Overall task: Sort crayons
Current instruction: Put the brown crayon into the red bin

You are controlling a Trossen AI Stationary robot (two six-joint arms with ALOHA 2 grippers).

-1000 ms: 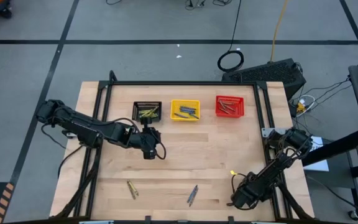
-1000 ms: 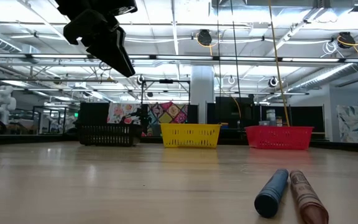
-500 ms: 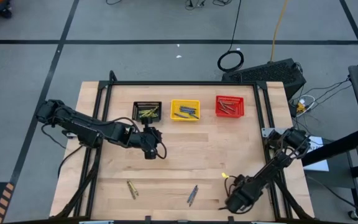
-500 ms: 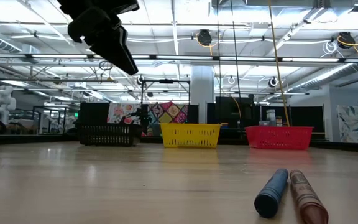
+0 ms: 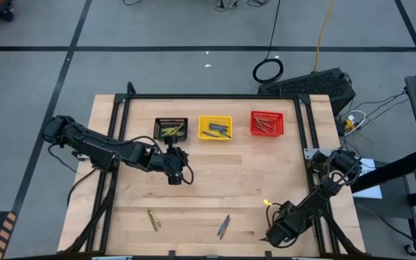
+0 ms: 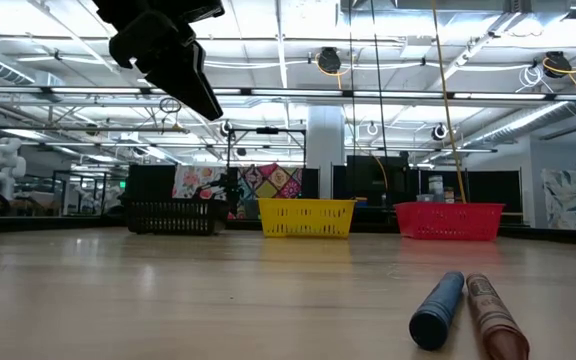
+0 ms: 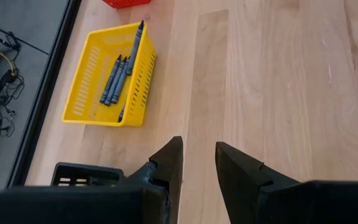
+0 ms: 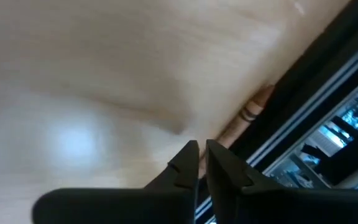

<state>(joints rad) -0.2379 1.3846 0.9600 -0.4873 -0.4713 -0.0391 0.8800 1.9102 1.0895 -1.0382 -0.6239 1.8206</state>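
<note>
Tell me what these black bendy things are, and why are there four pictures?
They are two robot arms sorting crayons by colour. One camera looks down from above, one sits low on the table, and one rides on each wrist. The left gripper hangs open and empty near the black basket. The right gripper is low by the table's near edge, almost closed, holding nothing I can see. A yellow basket and red basket hold crayons. Loose crayons lie near the front.
</note>
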